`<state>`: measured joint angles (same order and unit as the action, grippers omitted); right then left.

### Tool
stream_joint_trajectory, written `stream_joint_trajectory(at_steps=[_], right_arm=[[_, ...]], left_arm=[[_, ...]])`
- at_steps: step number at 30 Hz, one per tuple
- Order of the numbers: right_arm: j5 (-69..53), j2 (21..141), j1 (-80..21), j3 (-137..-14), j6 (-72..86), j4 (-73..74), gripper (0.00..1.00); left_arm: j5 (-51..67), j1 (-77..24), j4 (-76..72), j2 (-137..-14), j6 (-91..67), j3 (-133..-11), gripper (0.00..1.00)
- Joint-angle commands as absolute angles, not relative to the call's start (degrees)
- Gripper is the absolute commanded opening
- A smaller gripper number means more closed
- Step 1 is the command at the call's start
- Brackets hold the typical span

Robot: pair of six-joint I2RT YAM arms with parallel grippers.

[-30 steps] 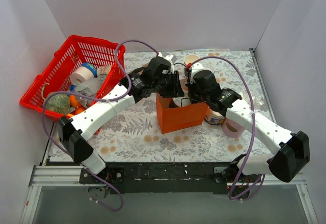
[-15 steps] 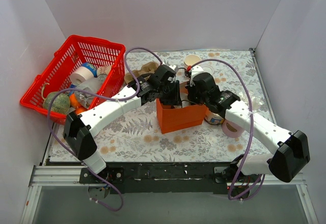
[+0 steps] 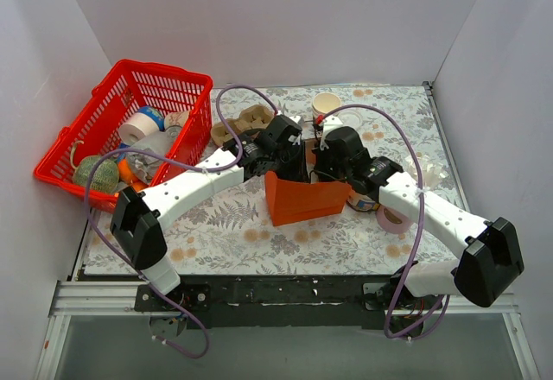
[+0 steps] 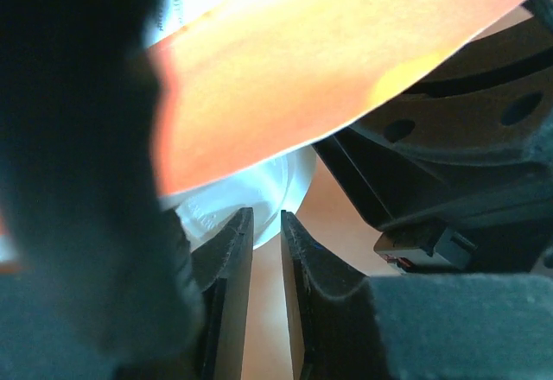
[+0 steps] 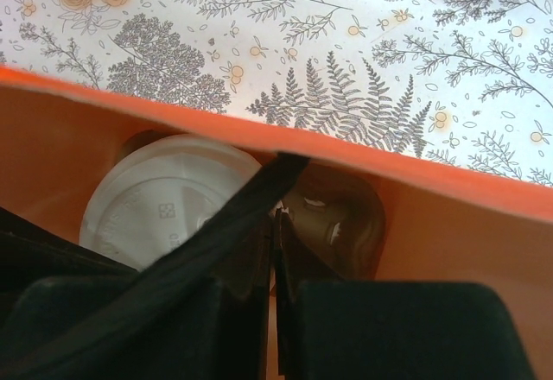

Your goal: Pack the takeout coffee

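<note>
The takeout coffee stands inside an orange paper bag [image 3: 302, 203]. Only its round white lid [image 5: 164, 212] shows, in the bag's left half. My left gripper [image 3: 289, 162] reaches into the bag from the back left. Its jaws [image 4: 266, 216] stand a narrow slit apart with nothing between them, and the lid's edge [image 4: 233, 199] lies right at their tips. I cannot tell whether they touch it. My right gripper [image 3: 321, 166] sits at the bag's back rim, shut [image 5: 275, 216], with a thin orange strip of the bag between its fingers.
A clear plastic container sits in the bag's right half. A red basket [image 3: 130, 112] of fruit and mixed groceries stands at the back left, with a brown cup carrier [image 3: 246, 121] beside it. A lidless paper cup [image 3: 327, 102] is at the back, a pink tape roll [image 3: 393, 218] on the right.
My left arm has moved down into the bag, uncovering the brown carrier behind it. Its jaws have narrowed. The bag's top has been bent into a curve. The right gripper has stayed at the rim.
</note>
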<state>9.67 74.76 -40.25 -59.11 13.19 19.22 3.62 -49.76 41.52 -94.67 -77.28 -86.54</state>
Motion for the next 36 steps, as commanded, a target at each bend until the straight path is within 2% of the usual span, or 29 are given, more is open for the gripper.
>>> stream_joint_trajectory(at_steps=[1, 6, 9, 13, 27, 36], right_arm=[[7.38, 75.50, -40.52, -58.18, 14.94, 17.40, 0.05], [6.50, 75.59, -40.52, -57.48, 15.73, 16.87, 0.10], [6.24, 75.06, -40.52, -57.74, 16.00, 17.23, 0.19], [5.72, 73.92, -40.52, -58.18, 16.52, 17.14, 0.20], [4.57, 71.72, -40.52, -59.15, 18.81, 17.93, 0.36], [5.71, 69.70, -40.52, -60.82, 20.65, 19.25, 0.42]], left_arm=[[2.99, -50.18, 43.07, -96.06, -78.40, -84.20, 0.19], [3.69, -50.27, 42.63, -96.77, -79.36, -83.15, 0.17], [3.69, -50.54, 42.63, -96.42, -79.54, -82.97, 0.16], [3.60, -50.63, 42.71, -95.98, -79.72, -82.27, 0.16], [2.55, -50.71, 43.33, -96.77, -80.95, -81.21, 0.13], [1.93, -50.71, 44.21, -96.59, -80.77, -82.00, 0.13]])
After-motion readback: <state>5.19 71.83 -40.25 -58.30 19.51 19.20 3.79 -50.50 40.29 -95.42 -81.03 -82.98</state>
